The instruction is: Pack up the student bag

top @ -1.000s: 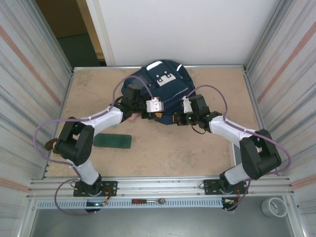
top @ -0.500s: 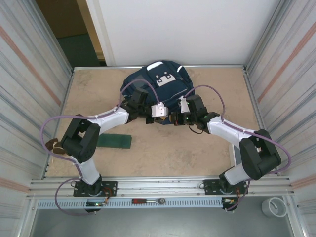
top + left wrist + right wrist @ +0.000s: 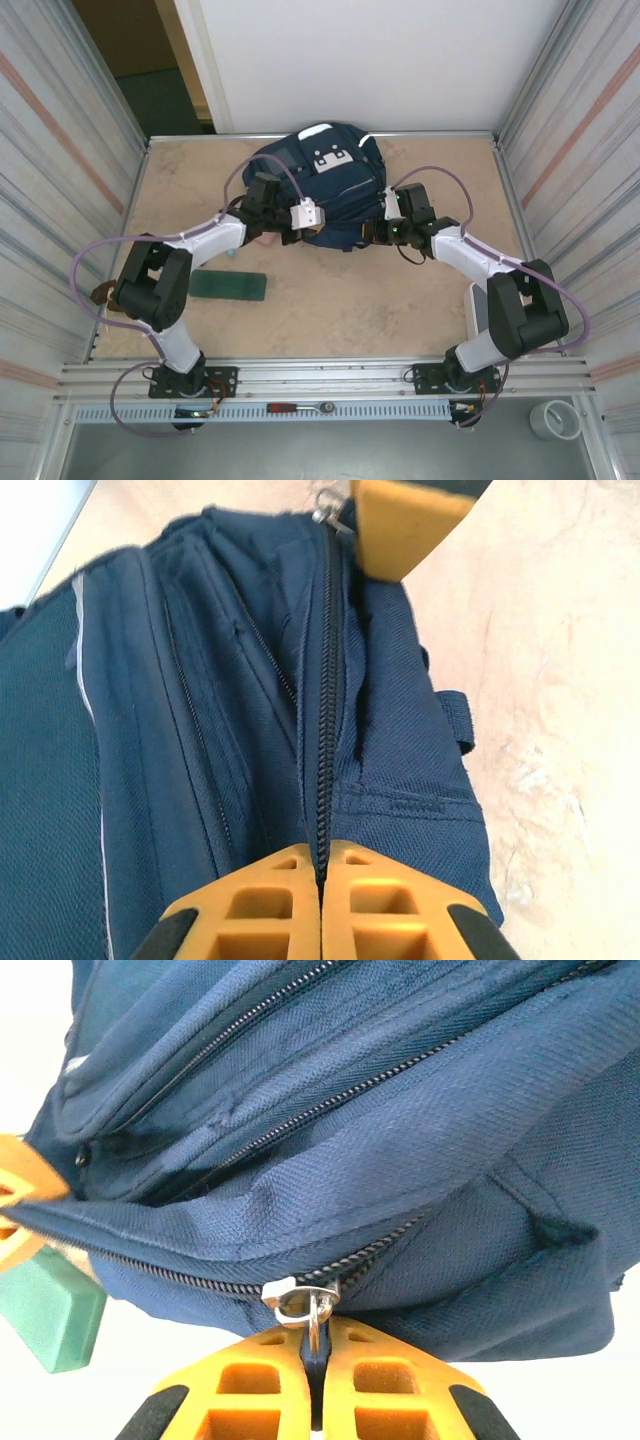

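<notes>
Student bag [image 3: 325, 185] sits at the far middle of the bench [image 3: 400, 300], close to the back edge, white top patch facing up. Both arms reach in to its near side, left arm from the left, right arm from the right. In the left wrist view, the left end effector [image 3: 322, 868] has its two orange fingers pressed together, with the bag's zipper [image 3: 328, 680] running straight into the seam between them. It is closed on the bag fabric at the zipper line. The zipper teeth look meshed along the stretch seen there. At the far end of that same zipper, an orange finger of the other arm sits beside a small metal pull. In the right wrist view, the right end effector [image 3: 312, 1355] is closed on the silver zipper pull [image 3: 305, 1305], which hangs from the slider and drops between the fingertips. Above it, two more zip lines cross the navy fabric. At the left edge of this view, an orange finger of the left arm touches the bag. A flat green block [image 3: 228, 285] lies on the bench near the left arm, apart from the bag.
</notes>
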`<act>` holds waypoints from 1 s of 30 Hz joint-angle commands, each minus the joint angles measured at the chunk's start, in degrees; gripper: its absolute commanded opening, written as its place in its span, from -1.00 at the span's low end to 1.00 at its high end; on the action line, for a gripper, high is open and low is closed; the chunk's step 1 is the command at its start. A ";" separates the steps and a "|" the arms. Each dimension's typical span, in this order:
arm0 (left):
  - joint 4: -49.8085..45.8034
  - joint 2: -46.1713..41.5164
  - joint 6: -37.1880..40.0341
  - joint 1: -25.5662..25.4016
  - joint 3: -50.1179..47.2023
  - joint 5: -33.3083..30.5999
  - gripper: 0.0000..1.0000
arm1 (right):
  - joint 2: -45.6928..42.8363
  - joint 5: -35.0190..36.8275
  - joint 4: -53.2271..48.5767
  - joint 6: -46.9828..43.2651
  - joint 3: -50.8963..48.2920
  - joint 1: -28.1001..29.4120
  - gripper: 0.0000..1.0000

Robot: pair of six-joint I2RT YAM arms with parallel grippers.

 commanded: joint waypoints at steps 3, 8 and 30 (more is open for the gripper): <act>-0.60 -2.80 -1.01 2.68 0.01 -2.61 -0.59 | 1.57 -0.22 0.73 1.69 2.47 1.41 -1.00; -1.37 -4.75 -2.26 -0.92 -0.15 -2.46 0.04 | 1.65 -2.16 4.69 4.16 3.38 3.89 -1.00; -7.75 2.21 -3.46 -2.57 7.18 0.98 -1.00 | -1.23 1.30 3.29 0.54 0.92 3.78 -1.00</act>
